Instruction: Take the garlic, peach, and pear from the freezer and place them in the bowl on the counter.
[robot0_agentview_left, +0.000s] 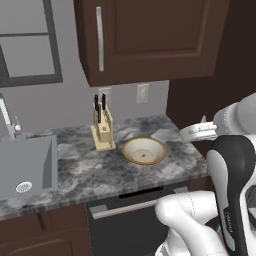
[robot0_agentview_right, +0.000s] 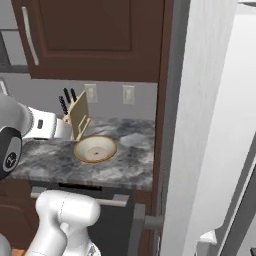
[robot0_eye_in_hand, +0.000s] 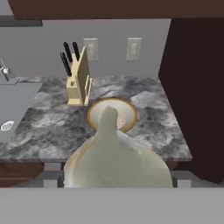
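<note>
Marbled counter (robot0_eye_in_hand: 52, 131), garlic (robot0_eye_in_hand: 116, 162) hiding bowl (robot0_eye_in_hand: 129, 111) front

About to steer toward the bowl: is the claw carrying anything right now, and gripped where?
Yes: the garlic sits in the claw, gripped across its wide lower body, pointed tip aimed away toward the bowl. The contact points themselves are hidden.
</note>
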